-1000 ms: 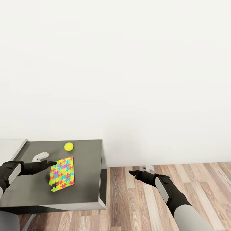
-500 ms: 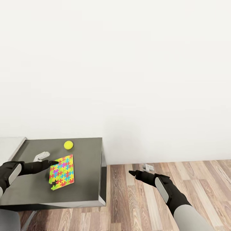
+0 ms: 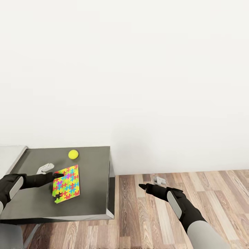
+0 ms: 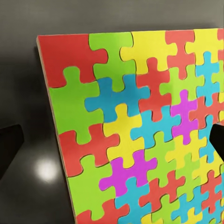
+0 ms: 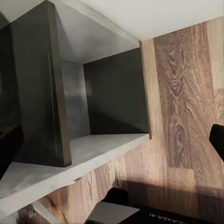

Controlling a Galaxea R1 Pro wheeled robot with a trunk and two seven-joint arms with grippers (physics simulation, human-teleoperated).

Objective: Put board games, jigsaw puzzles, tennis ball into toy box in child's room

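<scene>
On the dark grey table [image 3: 93,204] lies a jigsaw puzzle [image 3: 66,184], a thin sheet of many-coloured pieces [image 4: 140,130]. The tennis ball [image 3: 73,154] rests behind it near the table's far edge. My left gripper [image 3: 57,175] hovers at the puzzle's far left corner. In the left wrist view it [image 4: 112,140] is open, its fingertips wide apart over the sheet. My right gripper [image 3: 143,187] hangs open over the wood floor right of the table [image 5: 113,140]. A light grey rimmed corner [image 3: 12,157] at the far left looks like the toy box. The board games and the bed are out of view.
The small light grey shape over the table is part of my left gripper, and the similar one [image 3: 159,180] over the floor by the white wall is part of my right gripper. The table's right edge [image 3: 111,186] drops to the plank floor [image 3: 207,186]. Its underside and leg show in the right wrist view [image 5: 56,116].
The camera has shifted, so the table sits higher in the picture. My left fingertips are still at the puzzle's corner. The right arm holds its pose.
</scene>
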